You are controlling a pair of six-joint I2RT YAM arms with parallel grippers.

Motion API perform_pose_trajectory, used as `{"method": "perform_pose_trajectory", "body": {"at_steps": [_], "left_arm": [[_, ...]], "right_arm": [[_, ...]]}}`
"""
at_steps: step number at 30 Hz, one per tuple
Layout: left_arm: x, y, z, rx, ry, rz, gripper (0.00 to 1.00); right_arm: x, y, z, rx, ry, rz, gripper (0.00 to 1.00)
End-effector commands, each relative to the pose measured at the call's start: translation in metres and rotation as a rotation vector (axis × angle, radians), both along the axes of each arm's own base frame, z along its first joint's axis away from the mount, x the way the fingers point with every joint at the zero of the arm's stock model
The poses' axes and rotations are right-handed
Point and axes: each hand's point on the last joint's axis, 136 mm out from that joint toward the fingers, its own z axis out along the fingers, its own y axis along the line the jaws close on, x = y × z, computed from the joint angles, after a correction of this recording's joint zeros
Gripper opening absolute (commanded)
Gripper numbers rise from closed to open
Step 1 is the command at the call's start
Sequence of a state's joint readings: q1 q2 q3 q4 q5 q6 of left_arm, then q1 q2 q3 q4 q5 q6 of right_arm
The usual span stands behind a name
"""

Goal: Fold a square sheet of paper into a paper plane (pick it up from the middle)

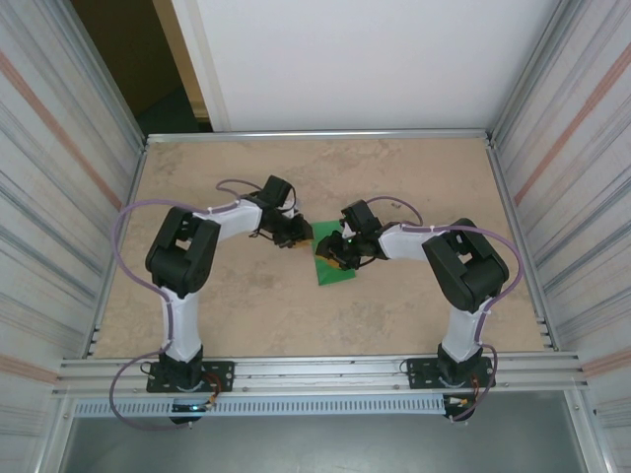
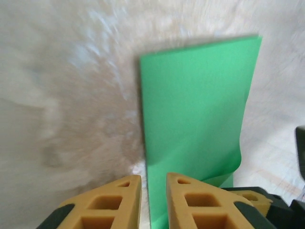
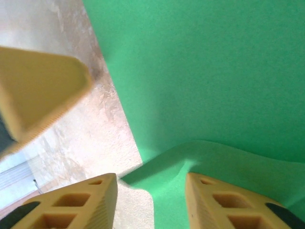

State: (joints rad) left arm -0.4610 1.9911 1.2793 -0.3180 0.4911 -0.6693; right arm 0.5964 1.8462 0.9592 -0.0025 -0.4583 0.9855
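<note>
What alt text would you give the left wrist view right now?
A folded green sheet of paper lies on the mottled beige table, stretching away from the camera. The left pincer sits at its near edge, its tan fingers slightly apart.

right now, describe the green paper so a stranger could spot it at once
On the tan marbled table inside the metal-walled cell, look near the middle, where the left gripper and the right gripper meet. The square sheet of paper lies there, folded to a narrower rectangle; its bright green stands out from the black grippers and tan top.
</note>
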Motion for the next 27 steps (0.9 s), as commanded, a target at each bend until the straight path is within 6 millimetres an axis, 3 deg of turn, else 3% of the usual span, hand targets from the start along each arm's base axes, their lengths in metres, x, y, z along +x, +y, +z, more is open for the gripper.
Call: {"method": "perform_pose_trajectory", "body": {"at_steps": [1,7,12,19,27], "left_arm": [[0.011,0.012,0.033,-0.003,-0.081,0.033,0.23],[-0.005,0.003,0.04,-0.097,-0.094,0.002,0.2],[-0.025,-0.017,0.04,-0.125,-0.108,-0.06,0.12],[-0.05,-0.025,0.018,0.078,-0.108,-0.127,0.02],[-0.056,-0.033,-0.001,0.105,-0.068,-0.148,0.0]], "right_arm": [[-0.012,-0.013,-0.024,-0.084,0.062,-0.012,0.45],[-0.013,-0.015,-0.026,-0.095,0.062,-0.009,0.43],[-0.017,-0.019,-0.032,-0.116,0.076,-0.008,0.25],[-0.021,-0.024,-0.039,-0.14,0.101,-0.01,0.1],[-0.021,-0.024,-0.041,-0.138,0.109,-0.017,0.0]]}}
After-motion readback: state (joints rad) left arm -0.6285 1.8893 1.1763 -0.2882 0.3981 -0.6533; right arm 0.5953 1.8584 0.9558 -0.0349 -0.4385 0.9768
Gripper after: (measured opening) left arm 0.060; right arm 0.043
